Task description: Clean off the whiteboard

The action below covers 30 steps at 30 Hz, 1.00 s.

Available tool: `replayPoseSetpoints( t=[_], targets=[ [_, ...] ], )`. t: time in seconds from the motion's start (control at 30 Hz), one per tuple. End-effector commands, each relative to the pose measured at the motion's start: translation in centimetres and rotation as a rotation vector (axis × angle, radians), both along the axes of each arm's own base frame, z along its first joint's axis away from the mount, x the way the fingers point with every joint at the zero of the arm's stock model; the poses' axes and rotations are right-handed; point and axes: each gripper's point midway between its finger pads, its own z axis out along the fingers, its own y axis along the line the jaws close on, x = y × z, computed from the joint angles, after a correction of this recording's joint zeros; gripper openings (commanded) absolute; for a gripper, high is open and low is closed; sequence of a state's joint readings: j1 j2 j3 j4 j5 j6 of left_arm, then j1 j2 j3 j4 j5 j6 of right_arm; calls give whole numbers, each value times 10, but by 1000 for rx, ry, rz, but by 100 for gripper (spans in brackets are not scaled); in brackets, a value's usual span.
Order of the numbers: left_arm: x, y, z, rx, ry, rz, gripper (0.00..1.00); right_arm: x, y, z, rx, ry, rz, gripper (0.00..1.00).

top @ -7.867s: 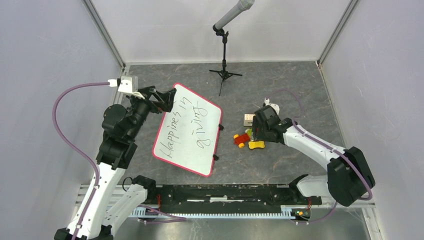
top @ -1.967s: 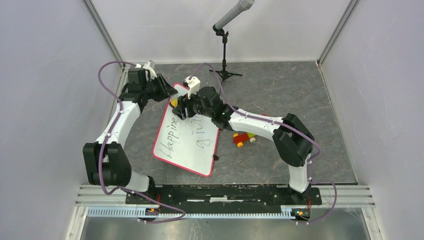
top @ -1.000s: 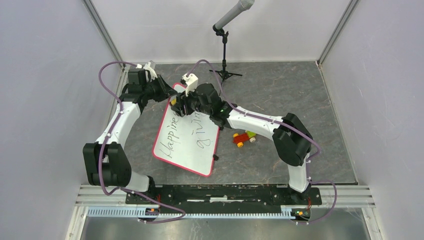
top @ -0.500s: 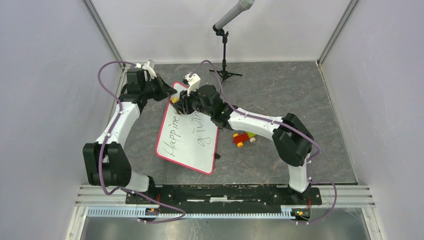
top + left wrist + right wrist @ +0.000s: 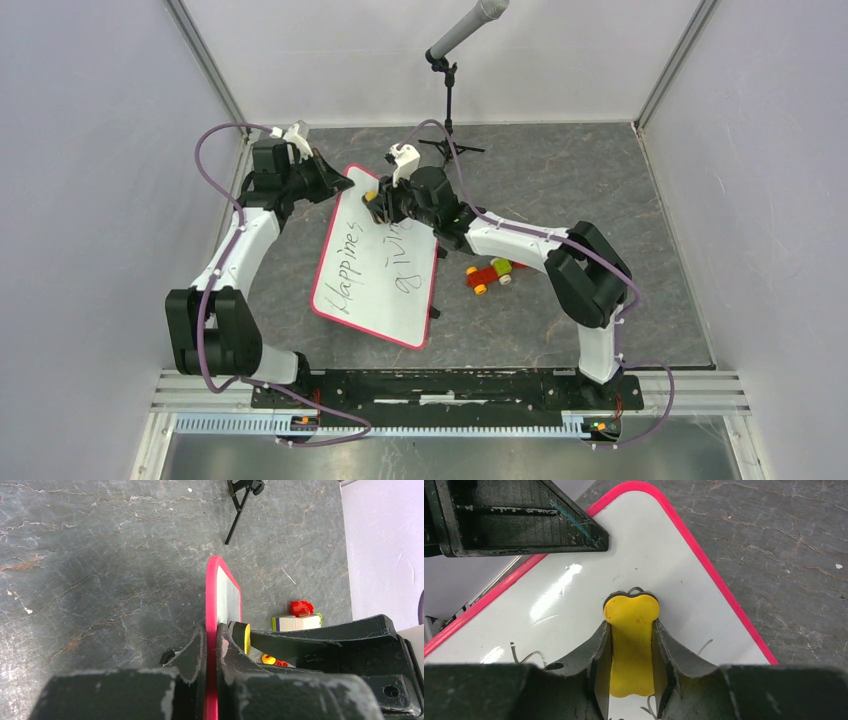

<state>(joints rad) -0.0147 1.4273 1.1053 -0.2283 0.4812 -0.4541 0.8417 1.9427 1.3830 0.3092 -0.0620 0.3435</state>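
Best bet: press the yellow eraser [image 5: 631, 607] flat and drag it back toward the wrist across the handwriting [image 5: 362, 268], with the other arm bracing the whiteboard [image 5: 390, 318]. The right gripper [image 5: 631, 627] is clamped narrow around the eraser, whose pad touches the board just past its fingertips. The left gripper [image 5: 212, 645] is pinched onto the board's edge, which sticks out straight ahead.

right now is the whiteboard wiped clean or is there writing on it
Not clean. Black handwriting runs across the whiteboard in the top view; the right gripper holds a yellow eraser at its far corner.

One whiteboard [image 5: 375, 270], one yellow eraser [image 5: 631, 612], one microphone [image 5: 466, 29].
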Motion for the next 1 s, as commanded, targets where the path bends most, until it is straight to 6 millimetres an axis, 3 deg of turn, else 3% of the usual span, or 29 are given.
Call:
replayPoseSetpoints(
  t=[0.0,0.1,0.23,0.5,0.7,0.87,0.97],
  targets=[
    [-2,2,9,74,-93,-50,2,-30,28,4,0,6,80,21],
    [-3,1,9,71,-93,-55,2,-43,46,21,28,-23,118,21],
    [-3,1,9,74,-97,-60,2,-34,45,27,33,-64,77,21],
    [-3,3,9,87,-97,-55,2,17,1,-13,18,21,-41,21],
    [-3,2,10,85,-101,-59,2,34,-23,-42,-8,72,-89,21],
    [-4,3,12,88,-107,-58,2,19,-5,-35,-6,64,-37,20],
    [-4,2,14,86,-111,-61,2,-4,22,-19,3,34,33,20]
  ],
)
